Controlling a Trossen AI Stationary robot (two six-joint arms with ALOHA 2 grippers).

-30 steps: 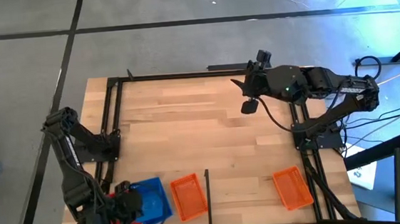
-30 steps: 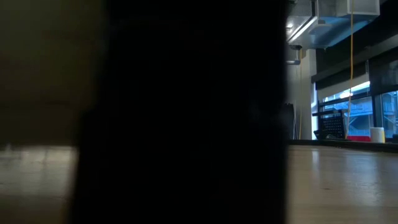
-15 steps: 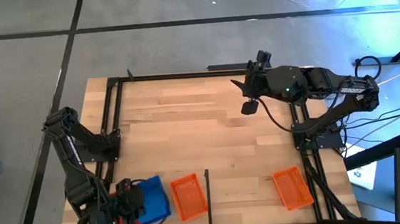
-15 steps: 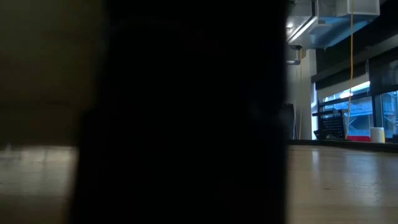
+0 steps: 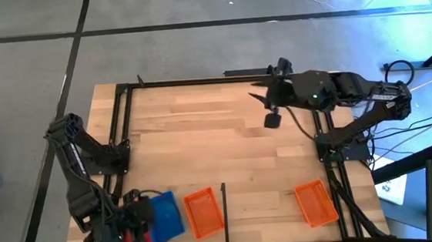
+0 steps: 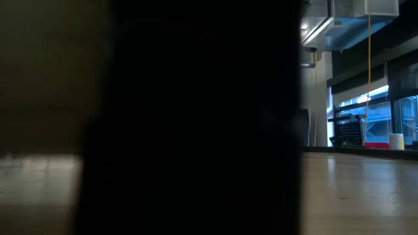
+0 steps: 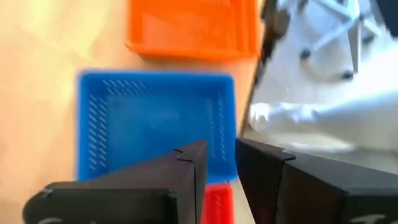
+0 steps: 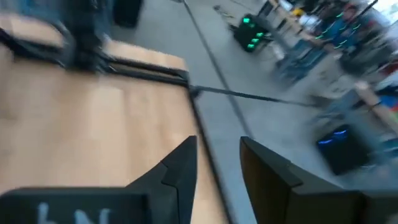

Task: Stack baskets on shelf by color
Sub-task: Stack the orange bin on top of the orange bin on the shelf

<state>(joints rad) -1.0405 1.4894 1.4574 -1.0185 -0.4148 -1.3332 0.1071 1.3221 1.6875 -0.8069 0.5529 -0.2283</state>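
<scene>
Your left gripper [image 5: 141, 223] sits at the table's near left corner, fingers parted and holding nothing, just over the blue basket [image 5: 164, 216] beside a red one [image 7: 217, 203]. Two orange baskets [image 5: 203, 212] lie nearby. Your right gripper [image 5: 259, 95] hovers released, far side.

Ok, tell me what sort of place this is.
Probably a robotics lab or workshop: a black-framed plank table stands on bare grey floor, with loose cables beside the right arm and exposed ceiling ducts beyond.
</scene>
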